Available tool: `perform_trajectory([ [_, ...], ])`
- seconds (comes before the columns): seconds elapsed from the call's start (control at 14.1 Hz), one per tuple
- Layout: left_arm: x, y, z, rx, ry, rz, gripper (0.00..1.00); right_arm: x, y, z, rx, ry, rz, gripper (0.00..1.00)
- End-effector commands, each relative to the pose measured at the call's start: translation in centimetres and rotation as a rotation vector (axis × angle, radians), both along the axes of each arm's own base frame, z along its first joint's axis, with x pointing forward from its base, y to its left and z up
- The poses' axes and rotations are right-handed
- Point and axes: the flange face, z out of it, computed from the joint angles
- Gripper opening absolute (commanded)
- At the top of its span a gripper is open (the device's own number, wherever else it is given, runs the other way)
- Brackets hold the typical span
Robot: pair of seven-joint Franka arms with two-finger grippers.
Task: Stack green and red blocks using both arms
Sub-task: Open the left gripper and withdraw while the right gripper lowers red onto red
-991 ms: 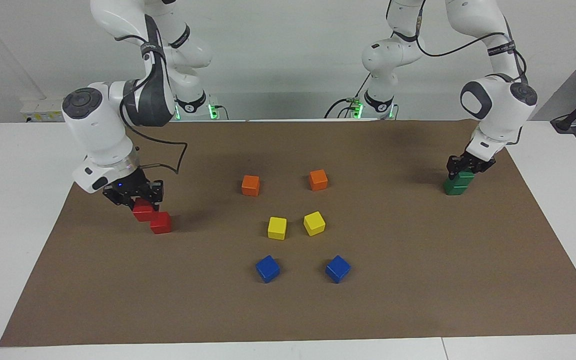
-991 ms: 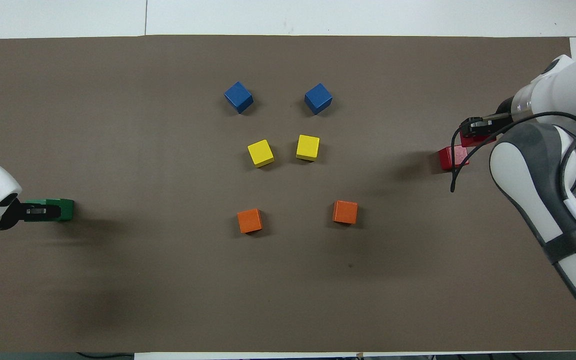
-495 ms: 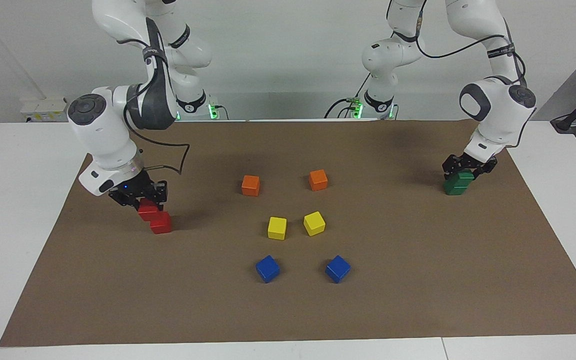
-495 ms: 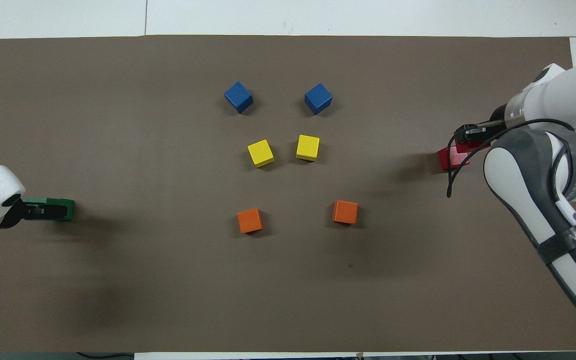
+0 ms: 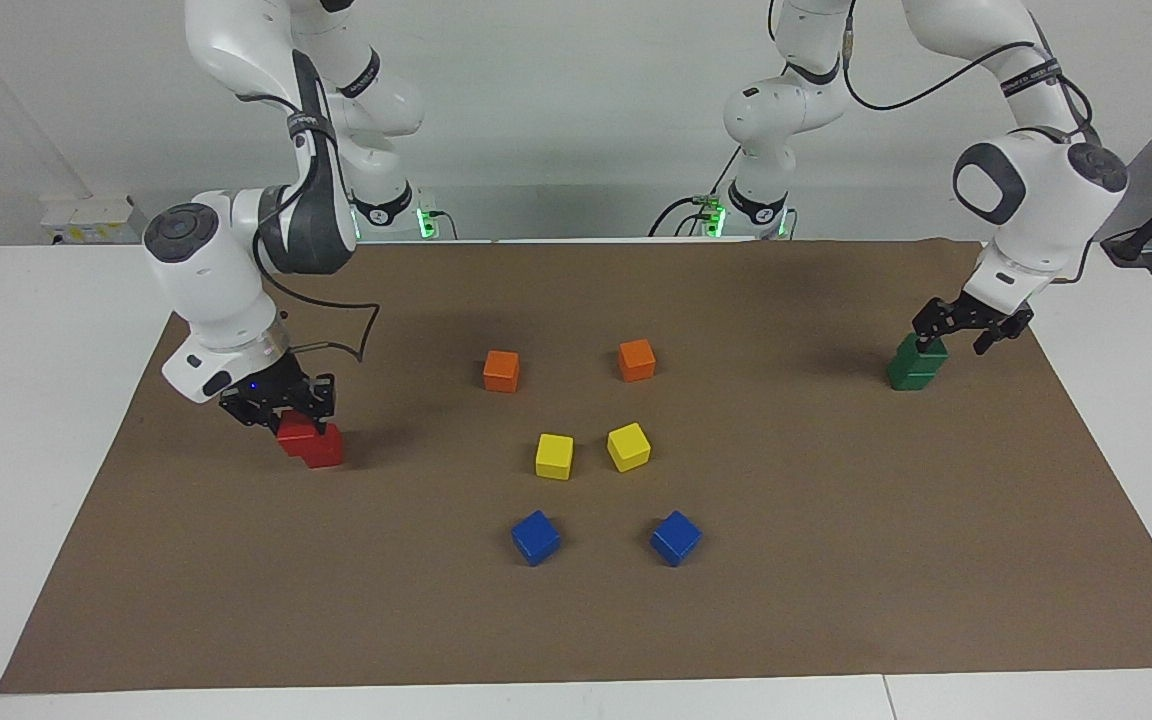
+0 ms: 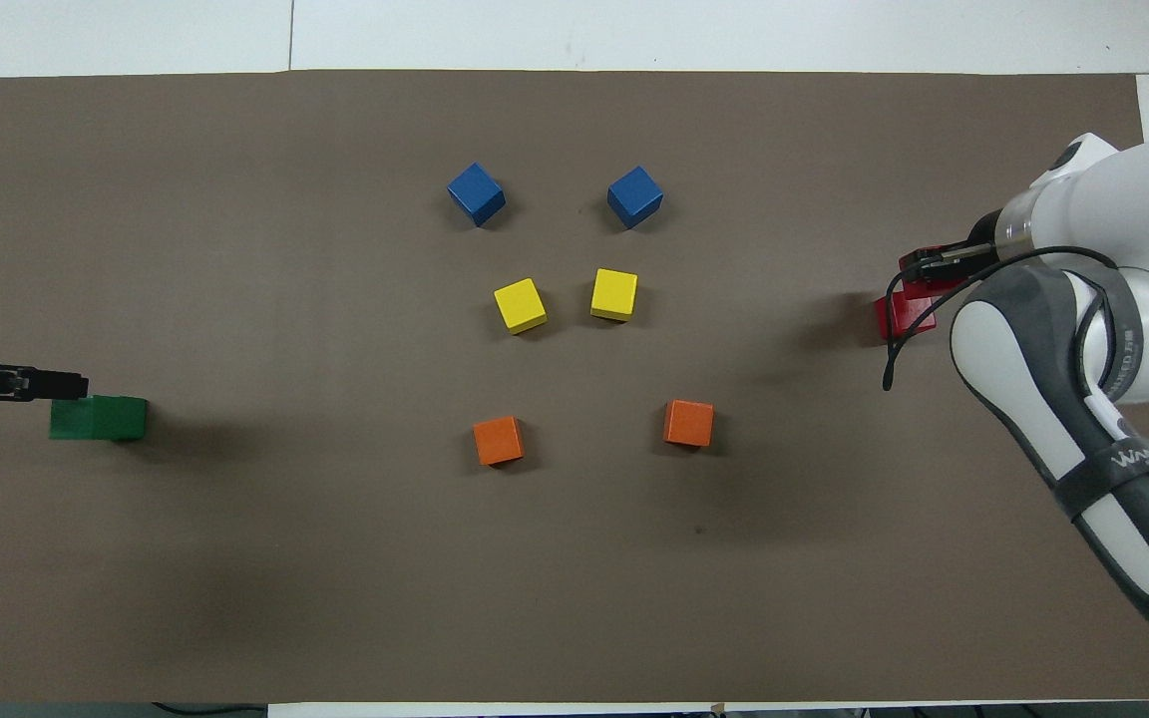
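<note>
Left gripper [image 5: 972, 330] open above stacked green blocks [image 5: 915, 365]; right gripper [image 5: 281, 405] clamps upper red block [image 5: 296, 436] above lower red block [image 5: 324, 447].

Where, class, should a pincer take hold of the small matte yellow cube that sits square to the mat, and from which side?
Grip the small matte yellow cube nearer the right arm's end by two opposite flat side faces, coming straight down from above. Its faces line up with the brown mat's edges, so no wrist turn seems needed, and the other yellow cube stands apart, leaving room for the fingers.

Lower red block [image 5: 321, 450] partly hidden
</note>
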Motion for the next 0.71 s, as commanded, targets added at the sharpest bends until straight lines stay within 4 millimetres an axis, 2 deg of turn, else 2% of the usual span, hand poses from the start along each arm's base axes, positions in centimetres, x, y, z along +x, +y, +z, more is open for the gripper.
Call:
perform_trajectory([
  [0.0,1.0,0.2,4.5,-0.012,-0.012,-0.004,1.00,-0.3,-0.4,-1.3,0.013,-0.018,0.023,0.00],
  [0.21,1.5,-1.1,8.8,-0.012,-0.024,0.034,1.00,-0.2,-0.5,-2.2,0.015,-0.011,0.023,0.00],
  [0.35,2.3,-3.9,11.3,-0.024,-0.025,0.175,1.00,-0.6,-0.3,-2.7,0.015,-0.012,0.024,0.00],
  [0.5,2.7,-6.4,13.5,-0.027,-0.014,0.209,1.00,-1.0,-0.2,-3.1,0.015,-0.002,0.025,0.00],
  [0.64,2.5,-7.1,15.8,-0.027,0.009,0.194,1.00,-1.3,-0.2,-3.3,0.014,0.008,0.027,0.00],
])
